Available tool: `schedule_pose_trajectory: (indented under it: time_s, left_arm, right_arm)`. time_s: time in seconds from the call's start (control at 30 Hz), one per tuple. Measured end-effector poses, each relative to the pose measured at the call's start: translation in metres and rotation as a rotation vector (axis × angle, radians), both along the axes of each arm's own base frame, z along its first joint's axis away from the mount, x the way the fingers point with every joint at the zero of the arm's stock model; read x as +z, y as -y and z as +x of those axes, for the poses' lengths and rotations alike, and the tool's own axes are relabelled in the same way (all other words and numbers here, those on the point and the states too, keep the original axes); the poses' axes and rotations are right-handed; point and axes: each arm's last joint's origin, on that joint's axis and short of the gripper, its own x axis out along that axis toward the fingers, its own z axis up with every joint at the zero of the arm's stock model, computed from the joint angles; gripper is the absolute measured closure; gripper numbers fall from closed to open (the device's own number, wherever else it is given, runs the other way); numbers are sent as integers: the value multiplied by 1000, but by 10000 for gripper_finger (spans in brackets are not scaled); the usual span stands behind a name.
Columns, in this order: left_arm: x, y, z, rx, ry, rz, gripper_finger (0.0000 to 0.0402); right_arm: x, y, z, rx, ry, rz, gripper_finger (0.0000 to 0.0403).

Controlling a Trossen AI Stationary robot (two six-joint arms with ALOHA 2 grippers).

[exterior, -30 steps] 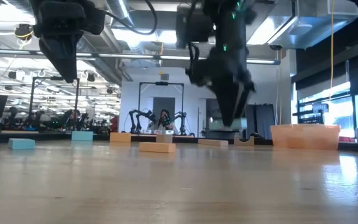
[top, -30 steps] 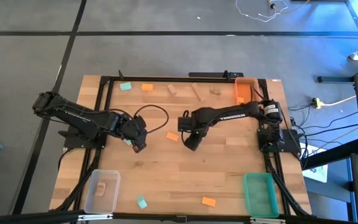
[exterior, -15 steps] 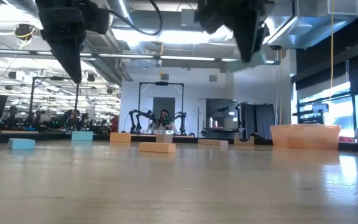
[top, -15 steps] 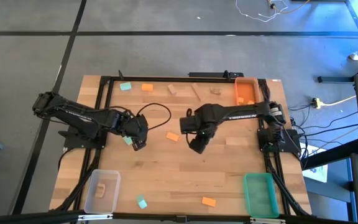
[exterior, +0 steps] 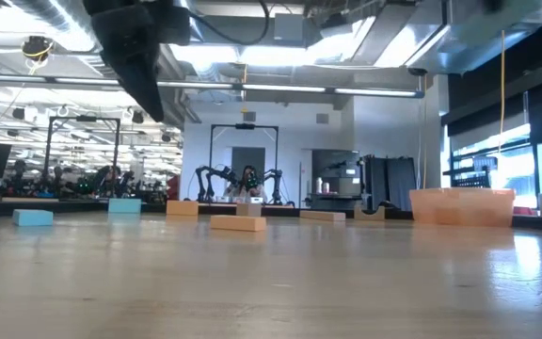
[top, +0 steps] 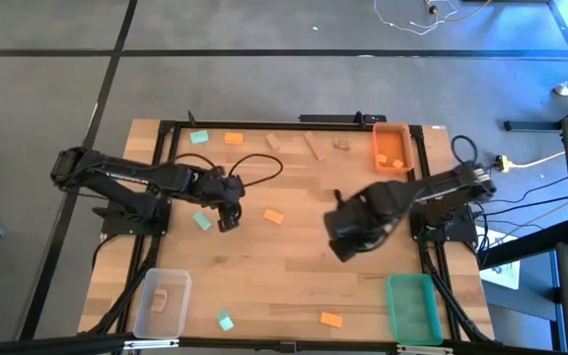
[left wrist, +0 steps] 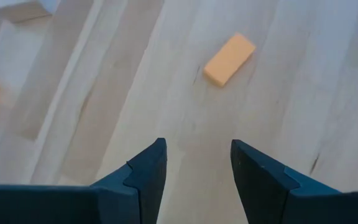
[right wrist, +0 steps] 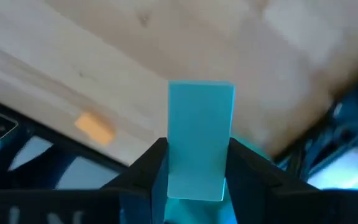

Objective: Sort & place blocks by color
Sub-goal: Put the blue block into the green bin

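Right pincer: clamped on teal block, above table.
Left pincer: parted, empty, near orange block.

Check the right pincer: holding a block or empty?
Holding: the right pincer is shut on a teal block, which stands up between its fingers.

I work in a robotics lab: beyond my table at twelve o'clock stand more arm rigs on benches, under exposed ducts and strip lights, on grey concrete floor.
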Motion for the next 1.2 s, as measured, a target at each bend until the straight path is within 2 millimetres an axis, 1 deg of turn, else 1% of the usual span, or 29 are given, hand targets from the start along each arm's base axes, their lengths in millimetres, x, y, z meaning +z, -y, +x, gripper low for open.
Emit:
schedule_pose_trajectory:
  time_s: [0.23, 0.33, 0.43, 0.63, 0.73, 1.07, 1.2]
  left_arm:
    - [3, -13, 5, -12, 49, -37, 233]
    - [4, -19, 7, -7, 74, -71, 233]
    - [5, -24, 8, -4, 97, -101, 233]
    - [7, -33, 10, 2, 134, -143, 233]
    - [8, -35, 11, 7, 151, -146, 233]
    - [9, -37, 12, 9, 174, -165, 233]
    - [9, -37, 12, 14, 176, -180, 233]
  right_arm:
    - [-21, -31, -62, -171, -248, 67, 280]
    - [-35, -43, -82, -213, -344, 94, 280]
    - [-49, -54, -96, -228, -382, 139, 280]
    - [-87, -77, -111, -242, -350, 200, 280]
    - [-105, -82, -115, -238, -345, 229, 280]
    - [-162, -74, -127, -206, -330, 273, 280]
    - [-175, -71, -129, -198, -309, 300, 280]
